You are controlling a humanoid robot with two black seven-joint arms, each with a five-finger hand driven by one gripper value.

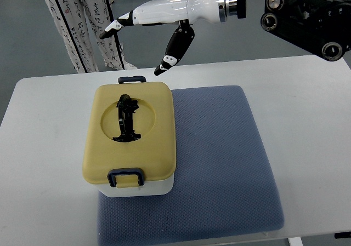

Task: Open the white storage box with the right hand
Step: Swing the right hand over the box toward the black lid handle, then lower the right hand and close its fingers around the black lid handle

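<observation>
Robot hand (143,33) on the right arm is up at the top of the frame, fingers (118,23) stretched out and relaxed, thumb (174,50) dangling down toward the counter. It's holding nothing and touching nothing, just hanging in the air above the far edge of the counter (307,114), a bit up and right of the box. Left one isn't visible anywhere.

So, one white storage box (131,142), sitting left of centre in the frame. White body, pale yellow lid (153,147), and the lid is on and closed. One black handle (126,119) lies flat in a round dip on the lid. Two dark blue latches: one (126,178) on the near end, one (132,79) on the far end, both look snapped down.

One blue-grey mat (219,164) is spread on the counter, and the box rests on its left edge, hanging partly over onto the bare white surface.

One person (82,21) stands at the upper left, behind the counter, only legs showing, in white trousers with black print. One fingertip overlaps the trousers in the frame.
</observation>
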